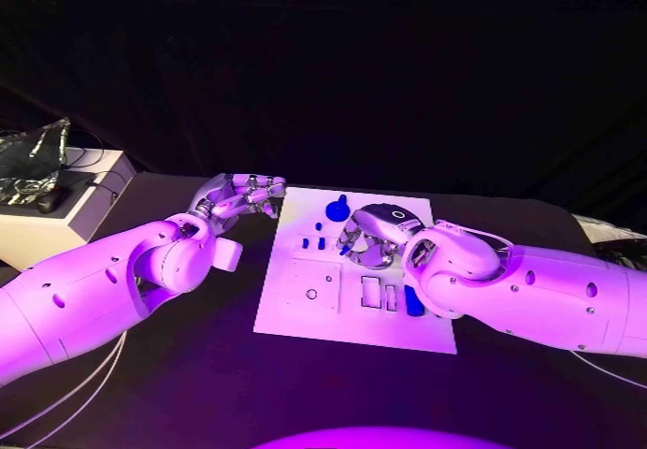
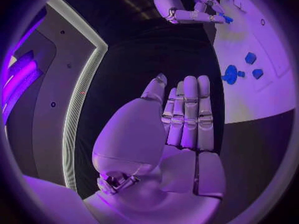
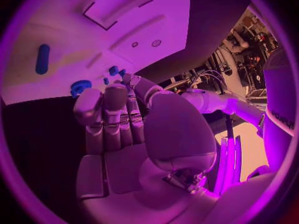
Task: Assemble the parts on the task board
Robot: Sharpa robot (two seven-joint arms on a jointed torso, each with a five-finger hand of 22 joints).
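Fingers (image 1: pixel 362 245) over parts (image 1: pixel 313 243) (blue)

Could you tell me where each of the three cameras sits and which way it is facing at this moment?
Head view: from the robot's head, looking down at the black table and the task board; both white arms enter from the sides.
Left wrist view: behind the left hand, looking along its extended fingers over the table toward the board's edge.
Right wrist view: behind the right hand, facing the board.
Shared: all three show the round blue part; the left wrist view also catches the right hand.
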